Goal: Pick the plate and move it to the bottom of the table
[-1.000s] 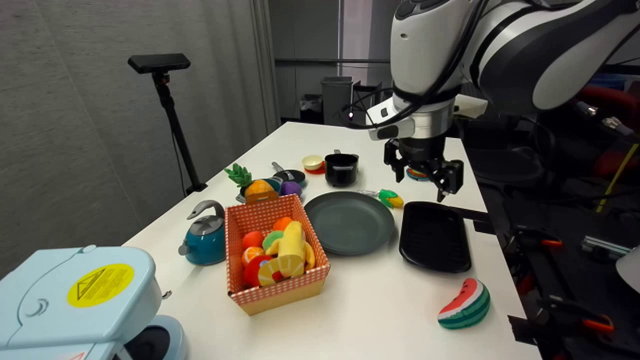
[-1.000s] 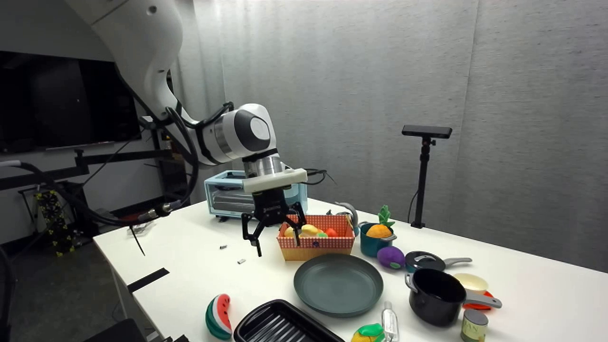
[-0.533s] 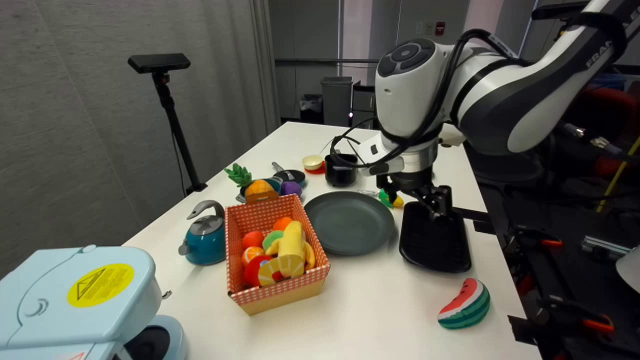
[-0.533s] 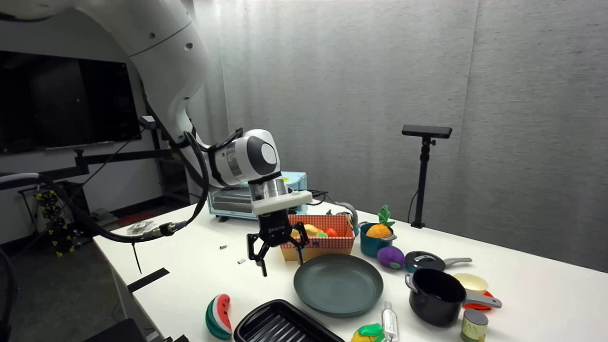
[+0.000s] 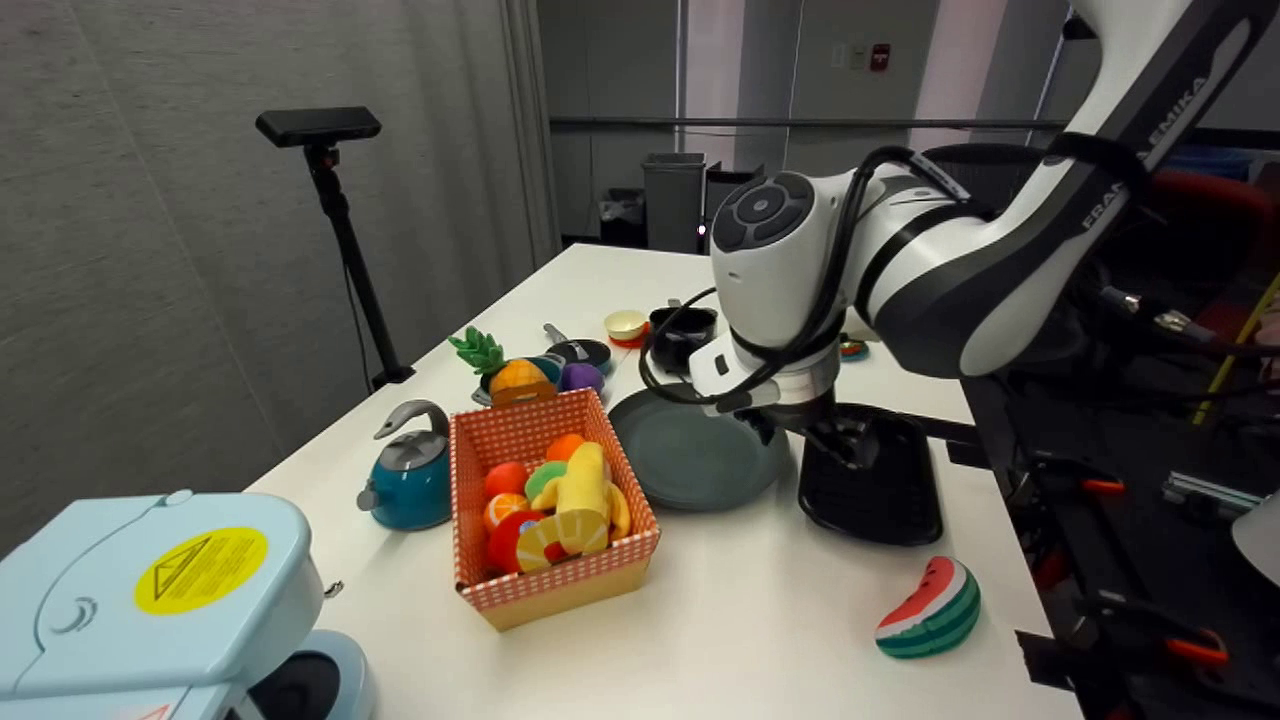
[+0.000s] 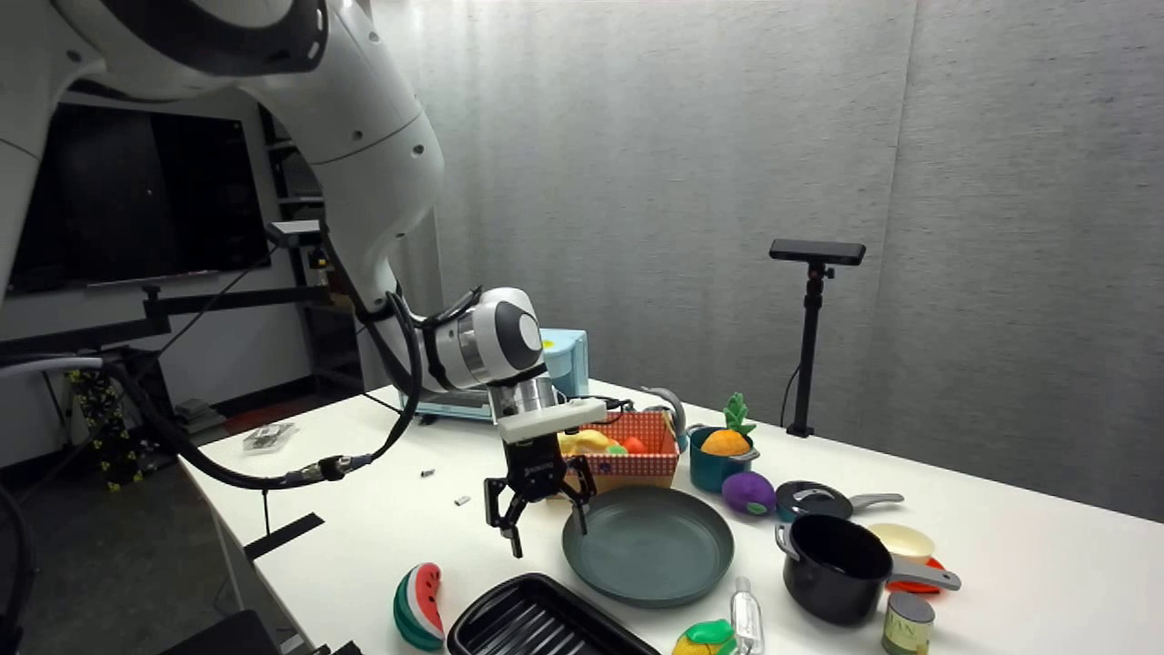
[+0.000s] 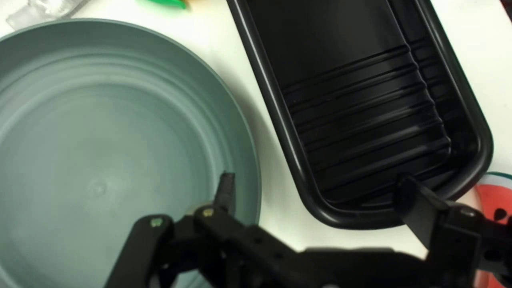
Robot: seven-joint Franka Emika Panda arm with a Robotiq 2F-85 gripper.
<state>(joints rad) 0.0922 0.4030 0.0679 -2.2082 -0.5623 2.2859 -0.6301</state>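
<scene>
Wide-fingered, the gripper (image 6: 549,543) sank nearer the grey plate (image 6: 649,549) inside the tabletop's (image 6: 1037,559) edges; only exterior views show the gingham basket (image 5: 570,582).

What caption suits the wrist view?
Open gripper, one finger seen against the grey plate, the other against the black tray; watermelon wedge partly visible at right.

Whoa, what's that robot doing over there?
It looks like the robot arm is getting ready to pick up the round grey plate. Its gripper is open and holds nothing; in the wrist view, one finger shows over the plate near its rim, though I can't tell if it touches. The plate lies flat on the white table, between the red-checked basket and the black ribbed tray. Lifting it and moving it comes next, most likely.
</scene>
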